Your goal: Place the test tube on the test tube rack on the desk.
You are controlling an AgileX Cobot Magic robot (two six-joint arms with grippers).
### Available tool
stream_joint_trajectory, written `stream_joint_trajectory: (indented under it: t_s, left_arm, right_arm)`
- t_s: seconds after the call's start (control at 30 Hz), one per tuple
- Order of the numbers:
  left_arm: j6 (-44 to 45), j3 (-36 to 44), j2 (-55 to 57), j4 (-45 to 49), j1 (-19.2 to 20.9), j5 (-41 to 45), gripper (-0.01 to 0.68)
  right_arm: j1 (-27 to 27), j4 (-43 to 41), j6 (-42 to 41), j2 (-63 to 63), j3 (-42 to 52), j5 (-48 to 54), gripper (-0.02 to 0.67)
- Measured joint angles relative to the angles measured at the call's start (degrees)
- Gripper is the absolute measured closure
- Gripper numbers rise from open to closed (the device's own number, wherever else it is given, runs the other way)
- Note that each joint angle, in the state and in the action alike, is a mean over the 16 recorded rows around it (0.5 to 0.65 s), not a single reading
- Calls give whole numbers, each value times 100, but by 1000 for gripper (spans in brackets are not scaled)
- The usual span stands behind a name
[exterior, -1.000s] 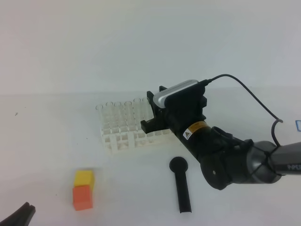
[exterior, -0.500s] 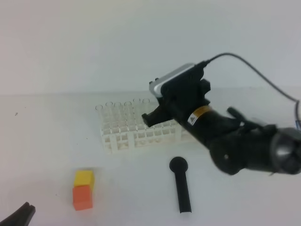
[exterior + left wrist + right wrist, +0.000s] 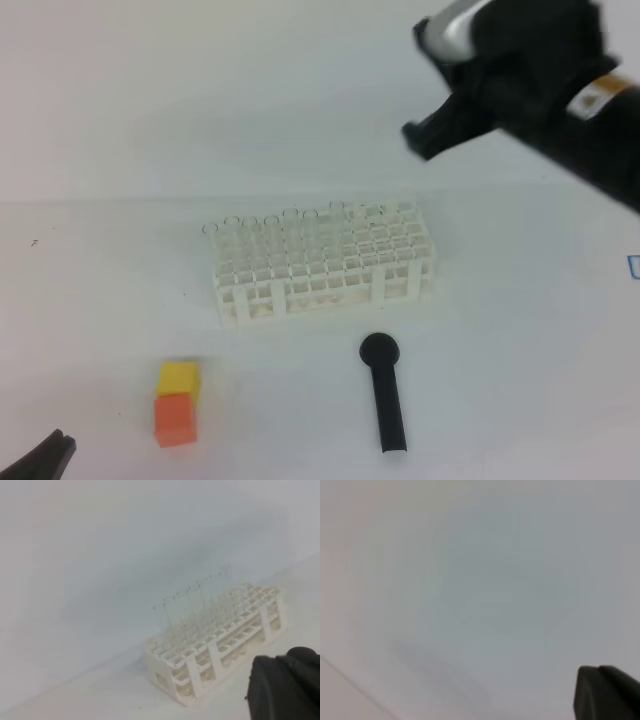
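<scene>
The white test tube rack [image 3: 325,268] stands mid-desk [image 3: 100,300]. Several clear test tubes [image 3: 255,235] stand upright in its left part; I cannot tell one from the others. The left wrist view shows the rack [image 3: 220,645] and the tubes [image 3: 192,607] from the side. My right gripper [image 3: 422,138] hangs blurred, high above the rack's right end, shut, with nothing seen in it. Its dark tips [image 3: 605,692] face only blank background. My left gripper [image 3: 42,458] rests shut at the front left corner and shows as a dark mass [image 3: 285,682].
A black round-headed stick [image 3: 384,392] lies in front of the rack. A yellow block [image 3: 179,378] sits against an orange block [image 3: 175,418] at the front left. A blue-edged label [image 3: 634,265] shows at the right edge.
My right arm has risen from the rack's right side, up and to the right, and its jaws have shut. The whole rack is now uncovered. The left gripper has not moved.
</scene>
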Motion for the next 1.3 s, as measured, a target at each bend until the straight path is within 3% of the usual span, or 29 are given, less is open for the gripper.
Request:
stream_joint_trajectory:
  t_s: [0.23, 0.47, 0.77, 1.03, 1.3]
  left_arm:
    - [0, 0, 0, 0, 0, 0, 673]
    - [0, 0, 0, 0, 0, 3, 673]
    - [0, 0, 0, 0, 0, 7, 673]
    - [0, 0, 0, 0, 0, 6, 673]
    - [1, 0, 0, 0, 0, 6, 673]
  right_arm:
    - [-21, 655, -625, -558, 0, 55, 650]
    - [-21, 1149, -996, -581, 1, -555, 650]
    - [-181, 2595, -2827, -1065, 144, -925, 650]
    - [-1112, 3609, -4337, -2412, 862, 270, 650]
    - [-2424, 3745, -4272, -4551, 2589, 1402, 650]
